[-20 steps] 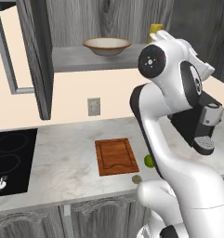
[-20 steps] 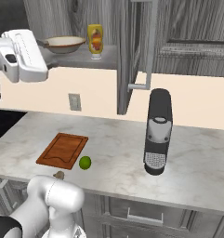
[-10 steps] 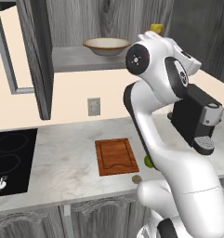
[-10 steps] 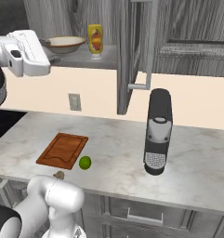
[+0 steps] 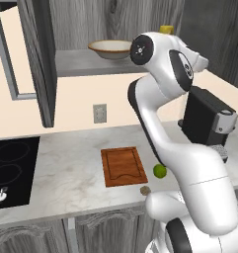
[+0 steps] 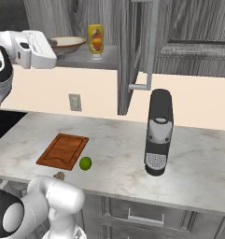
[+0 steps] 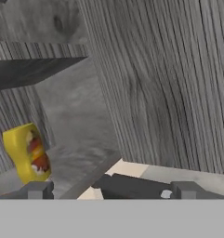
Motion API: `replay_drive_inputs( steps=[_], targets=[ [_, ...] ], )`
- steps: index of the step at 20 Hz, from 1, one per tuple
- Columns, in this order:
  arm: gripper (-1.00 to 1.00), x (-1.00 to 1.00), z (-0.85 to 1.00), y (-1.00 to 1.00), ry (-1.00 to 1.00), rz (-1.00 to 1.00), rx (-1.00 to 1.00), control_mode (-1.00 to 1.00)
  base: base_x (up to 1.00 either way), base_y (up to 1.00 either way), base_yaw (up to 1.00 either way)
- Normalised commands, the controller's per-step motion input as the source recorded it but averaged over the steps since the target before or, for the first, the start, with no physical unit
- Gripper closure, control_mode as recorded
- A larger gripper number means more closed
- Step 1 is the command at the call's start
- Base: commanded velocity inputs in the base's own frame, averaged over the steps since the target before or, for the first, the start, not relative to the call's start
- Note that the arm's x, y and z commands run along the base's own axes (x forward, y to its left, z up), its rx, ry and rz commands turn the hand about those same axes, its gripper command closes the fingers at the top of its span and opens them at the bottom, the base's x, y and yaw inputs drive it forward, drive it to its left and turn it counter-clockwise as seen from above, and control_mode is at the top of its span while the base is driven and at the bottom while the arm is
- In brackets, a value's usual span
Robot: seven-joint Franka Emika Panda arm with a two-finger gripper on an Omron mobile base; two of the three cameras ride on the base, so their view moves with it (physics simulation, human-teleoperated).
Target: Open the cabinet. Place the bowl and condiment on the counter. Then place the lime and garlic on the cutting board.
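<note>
The cabinet (image 6: pixel 135 51) stands open with both doors swung out. On its shelf sit the cream bowl (image 5: pixel 110 48) (image 6: pixel 67 44) and the yellow condiment (image 6: pixel 95 41) (image 7: pixel 27 151). My gripper (image 6: pixel 54 44) (image 7: pixel 112 190) is up at shelf height, just in front of the bowl in the right base view. It is open and holds nothing, with the condiment off to the left of its fingertips (image 7: pixel 36 189) in the hand view. On the counter (image 5: pixel 71 178) lie the cutting board (image 5: pixel 123 165) (image 6: pixel 63 151), the lime (image 5: pixel 160 171) (image 6: pixel 85 163) and the garlic (image 5: pixel 145 189) (image 6: pixel 59 175), both beside the board.
A dark coffee machine (image 6: pixel 158 133) (image 5: pixel 207 121) stands on the counter to the right. The black cooktop (image 5: pixel 9 168) is at the left. The open right door (image 7: pixel 169 83) hangs close beside the hand. A wall outlet (image 5: pixel 99 112) is on the backsplash.
The arm has lifted and swung the hand a little higher and closer to the shelf. The jaws stay open. Nothing on the shelf or the counter has moved.
</note>
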Motion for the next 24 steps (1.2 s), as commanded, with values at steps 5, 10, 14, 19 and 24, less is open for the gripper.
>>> replay_drive_inputs(
  steps=[5, 10, 14, 19, 24],
  targets=[
    [-1.0, 0.25, 0.0, 0.0, 0.04, 0.0, -0.01, -1.0, 0.0, 0.0, 0.0],
    [-1.0, 0.22, -0.04, 0.0, 0.0, 0.02, -0.01, -1.0, 0.0, 0.0, 0.0],
    [-1.0, 0.14, -0.08, 0.0, -0.03, 0.02, 0.0, -1.0, 0.0, 0.0, 0.0],
    [-1.0, 0.16, -0.05, 0.0, -0.06, 0.02, 0.0, -1.0, 0.0, 0.0, 0.0],
    [-1.0, 0.16, 0.0, 0.0, -0.06, 0.01, 0.0, -1.0, 0.0, 0.0, 0.0]
  ],
)
